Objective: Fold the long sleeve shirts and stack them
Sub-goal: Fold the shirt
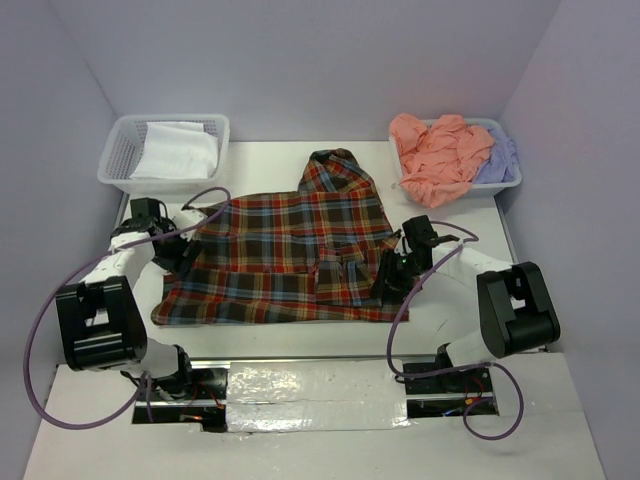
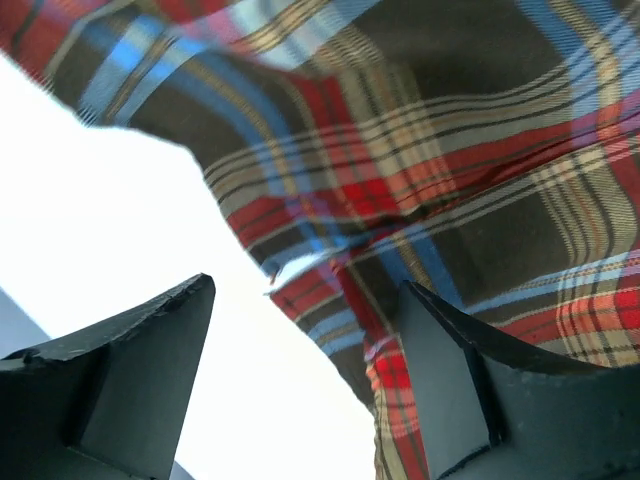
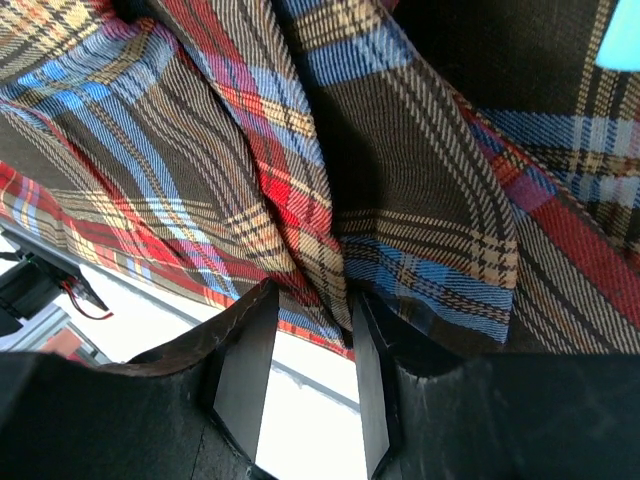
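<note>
The plaid shirt (image 1: 290, 250) lies spread across the middle of the table, collar to the right. My left gripper (image 1: 172, 245) is at the shirt's left edge. In the left wrist view (image 2: 308, 285) it is open wide, with the shirt's edge (image 2: 400, 200) hanging between the fingers, close to the right finger (image 2: 450, 370). My right gripper (image 1: 392, 270) is at the shirt's right edge. In the right wrist view (image 3: 314, 293) its fingertips pinch a bunched fold of the plaid cloth (image 3: 330, 220). A salmon-pink shirt (image 1: 435, 150) and a lavender shirt (image 1: 498, 158) lie crumpled in the back right basket.
A white lattice basket (image 1: 115, 165) with folded white cloth (image 1: 178, 150) stands at the back left. The other white basket (image 1: 482, 190) stands at the back right. Grey walls close in the sides and back. The arm bases and cables sit at the near edge.
</note>
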{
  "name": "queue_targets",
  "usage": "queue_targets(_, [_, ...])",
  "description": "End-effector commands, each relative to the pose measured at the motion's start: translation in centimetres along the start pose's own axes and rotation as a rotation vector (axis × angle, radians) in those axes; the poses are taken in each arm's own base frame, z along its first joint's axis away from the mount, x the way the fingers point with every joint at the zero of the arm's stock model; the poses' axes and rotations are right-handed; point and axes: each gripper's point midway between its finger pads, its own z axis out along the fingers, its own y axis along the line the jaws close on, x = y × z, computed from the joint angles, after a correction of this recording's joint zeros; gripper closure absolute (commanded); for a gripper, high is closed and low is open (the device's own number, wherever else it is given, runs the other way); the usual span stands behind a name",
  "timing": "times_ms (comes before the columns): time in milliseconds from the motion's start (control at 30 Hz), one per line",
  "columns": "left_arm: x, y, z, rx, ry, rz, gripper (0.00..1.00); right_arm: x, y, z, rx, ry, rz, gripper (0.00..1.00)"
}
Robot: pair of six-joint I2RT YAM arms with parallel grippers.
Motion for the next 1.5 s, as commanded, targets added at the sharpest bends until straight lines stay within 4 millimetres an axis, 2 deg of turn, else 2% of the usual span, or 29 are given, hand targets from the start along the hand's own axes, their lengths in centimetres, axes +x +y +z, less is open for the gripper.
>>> queue_targets(0, [-0.7, -1.1, 1.0, 0.086, -0.045, 0.075, 0.13, -1.0, 1.2, -0.2, -0.038, -0.046, -0.026, 0.57])
queue_targets(67, [-0.7, -3.0, 1.0, 0.177, -0.070, 0.092, 0.13, -1.2, 1.3, -0.4, -0.042, -0.055, -0.024, 0.57])
queue_targets(133, [-0.6, -3.8, 0.9, 0.209, -0.080, 0.094, 0.13, -1.1, 1.3, -0.4, -0.040, -0.056, -0.019, 0.57])
queue_targets(200, [-0.1, -4.3, 1.2, 0.221, -0.080, 0.099, 0.18, -1.1, 1.3, -0.4, -0.037, -0.058, -0.019, 0.60])
queue_targets(267, [0.6, -5.1, 1.5, 0.255, -0.065, 0.102, 0.28, -1.1, 1.2, -0.3, -0.036, -0.054, -0.015, 0.64])
queue_targets(333, [1.0, -5.5, 1.7, 0.274, -0.050, 0.097, 0.37, -1.1, 1.3, -0.4, -0.040, -0.054, -0.019, 0.73])
queue_targets(433, [1.2, -5.4, 2.1, 0.268, -0.036, 0.073, 0.70, -1.0, 1.2, -0.5, -0.033, -0.052, -0.020, 0.87])
queue_targets(467, [1.0, -5.1, 2.0, 0.254, -0.036, 0.052, 0.98, -0.9, 1.2, -0.5, -0.030, -0.047, -0.020, 0.92])
queue_targets(500, [0.8, -4.6, 2.0, 0.232, -0.038, 0.046, 1.00, -0.9, 1.1, -0.6, -0.030, -0.046, -0.021, 1.00])
queue_targets(667, [-0.8, -2.8, 0.1, 0.162, -0.092, 0.014, 1.00, -0.4, 0.1, -1.6, 0.040, -0.044, -0.042, 1.00])
queue_targets(767, [-0.8, -1.8, -0.5, 0.120, -0.089, -0.025, 1.00, -0.1, -0.7, -2.5, 0.097, -0.068, -0.040, 1.00])
queue_targets(867, [-0.6, -1.2, -0.5, 0.095, -0.094, -0.064, 1.00, -0.1, -0.5, -2.7, 0.077, -0.091, -0.034, 1.00])
queue_targets(1000, [-1.1, -2.1, -0.3, 0.134, -0.132, -0.092, 1.00, 0.0, -0.3, -2.1, 0.056, -0.066, -0.030, 1.00])
queue_targets(1167, [-1.3, -1.2, 0.3, 0.083, -0.144, -0.116, 1.00, -0.1, -1.1, -2.2, 0.101, -0.084, -0.025, 1.00])
queue_targets(1300, [-1.0, -0.9, 0.8, 0.056, -0.149, -0.118, 1.00, 0.2, -1.0, -1.7, 0.068, -0.087, -0.025, 1.00])
queue_targets(1333, [-0.9, -1.3, 1.0, 0.069, -0.145, -0.116, 0.97, 0.4, -0.9, -1.4, 0.058, -0.073, -0.029, 0.92])
queue_targets(1367, [-1.2, -1.8, 1.0, 0.097, -0.159, -0.117, 0.82, 0.3, -0.7, -1.2, 0.048, -0.068, -0.031, 0.67])
queue_targets(1400, [-1.0, -2.8, 0.9, 0.141, -0.145, -0.114, 0.66, 0.3, -0.9, -1.3, 0.060, -0.068, -0.030, 0.55])
queue_targets(1433, [-1.0, -3.1, 0.7, 0.158, -0.143, -0.115, 0.45, -0.1, -0.9, -1.8, 0.083, -0.078, -0.023, 0.47])
queue_targets(1467, [-1.0, -3.3, 0.5, 0.161, -0.140, -0.120, 0.39, -0.5, -1.0, -2.4, 0.107, -0.102, -0.016, 0.35])
